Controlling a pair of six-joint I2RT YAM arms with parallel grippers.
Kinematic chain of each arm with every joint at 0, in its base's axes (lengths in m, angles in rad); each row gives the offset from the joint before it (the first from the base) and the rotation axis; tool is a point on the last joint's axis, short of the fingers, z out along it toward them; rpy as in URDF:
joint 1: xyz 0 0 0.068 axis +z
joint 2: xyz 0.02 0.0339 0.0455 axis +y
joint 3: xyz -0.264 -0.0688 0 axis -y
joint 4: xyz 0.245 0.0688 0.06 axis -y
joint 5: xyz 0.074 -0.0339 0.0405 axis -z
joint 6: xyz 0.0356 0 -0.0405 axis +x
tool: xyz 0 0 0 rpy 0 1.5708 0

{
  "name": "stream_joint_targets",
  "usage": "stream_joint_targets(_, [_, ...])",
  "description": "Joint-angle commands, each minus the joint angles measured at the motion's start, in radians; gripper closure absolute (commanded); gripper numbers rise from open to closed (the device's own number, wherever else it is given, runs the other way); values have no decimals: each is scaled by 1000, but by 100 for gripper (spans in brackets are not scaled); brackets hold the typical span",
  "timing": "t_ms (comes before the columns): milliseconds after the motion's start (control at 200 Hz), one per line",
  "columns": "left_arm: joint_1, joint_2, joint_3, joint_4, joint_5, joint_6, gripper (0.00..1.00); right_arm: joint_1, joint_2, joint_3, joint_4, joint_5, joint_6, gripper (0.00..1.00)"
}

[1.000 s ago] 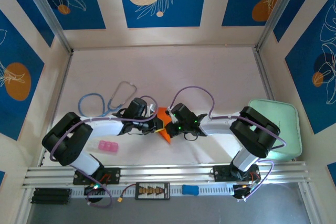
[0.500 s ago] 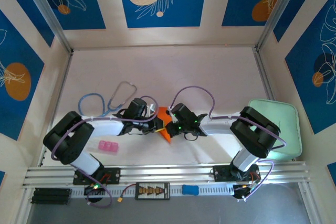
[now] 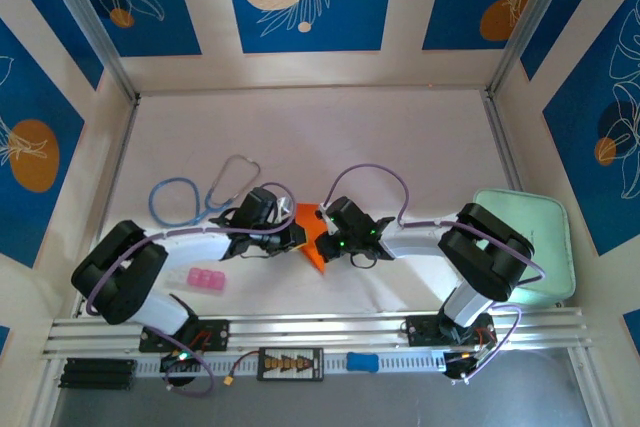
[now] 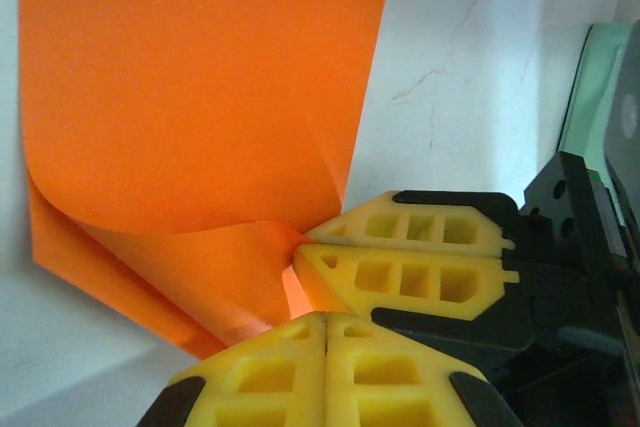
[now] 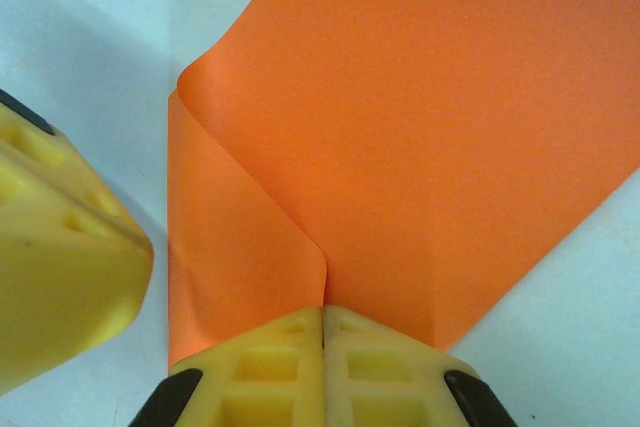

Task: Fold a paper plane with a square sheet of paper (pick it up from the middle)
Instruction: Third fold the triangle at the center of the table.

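At the left of the white table [image 3: 400, 137] we see a blue stethoscope [image 3: 176, 181] and, nearer the arm bases, a small pink block [image 3: 206, 280]. Toward the middle, the left gripper [image 4: 325, 322] has its yellow pads pressed flat together, the tip right at the curled lower edge of the orange sheet of paper [image 3: 310, 230]; we cannot tell whether any paper is caught between them. The sheet lies on the table between the two wrists, one layer folded over in a soft, rounded bend. Just to its right, the right gripper [image 5: 323, 315] is clamped on the sheet where the bent layer meets the flat one. Far right, a pale green tray [image 3: 545, 222] sits beside the right arm
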Motion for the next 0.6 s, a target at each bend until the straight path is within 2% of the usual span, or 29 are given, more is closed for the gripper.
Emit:
stream_joint_targets(0, [1, 19, 26, -8, 2, -2, 95, 9, -2, -24, -46, -9, -1, 100])
stream_joint_targets(595, [1, 99, 74, -51, 34, 26, 94, 11, -4, -24, -40, -15, 1, 100])
